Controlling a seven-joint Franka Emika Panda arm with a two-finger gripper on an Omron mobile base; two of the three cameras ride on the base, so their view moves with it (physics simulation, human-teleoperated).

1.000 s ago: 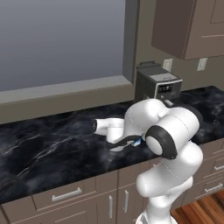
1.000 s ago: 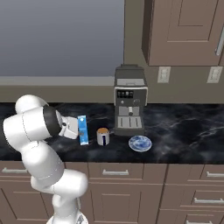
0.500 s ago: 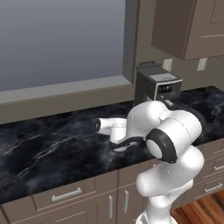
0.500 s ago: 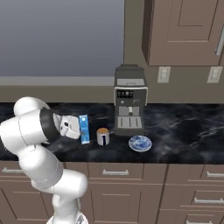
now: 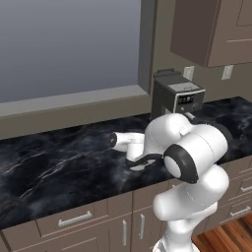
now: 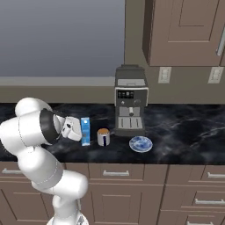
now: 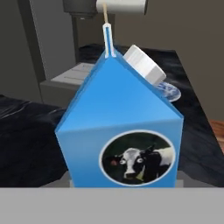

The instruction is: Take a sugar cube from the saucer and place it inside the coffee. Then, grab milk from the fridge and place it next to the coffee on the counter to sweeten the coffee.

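The blue milk carton (image 6: 85, 131) stands upright on the black marble counter (image 6: 184, 132), just left of the white coffee mug (image 6: 103, 136) with brown liquid at its top. Right of the mug lies the blue patterned saucer (image 6: 140, 143); no sugar cube can be made out on it. My gripper (image 6: 80, 132) reaches the carton from the left. In the hand view the carton (image 7: 120, 127) with its cow picture and white cap is very close, and grey fingertips (image 7: 68, 182) touch its lower sides. The saucer's rim (image 7: 171, 92) peeks out behind it. The fridge is out of view.
The dark grey coffee machine (image 6: 131, 107) stands against the wall right behind the mug and saucer, and shows as well from the left side (image 5: 178, 98). Brown wall cabinets (image 6: 184, 30) hang above. The counter (image 5: 54, 162) stretches bare to the left of the arm.
The milk carton shifted slightly right toward the mug a second ago and has since stayed put. The arm's elbow wobbled a little; the hand stays at the carton.
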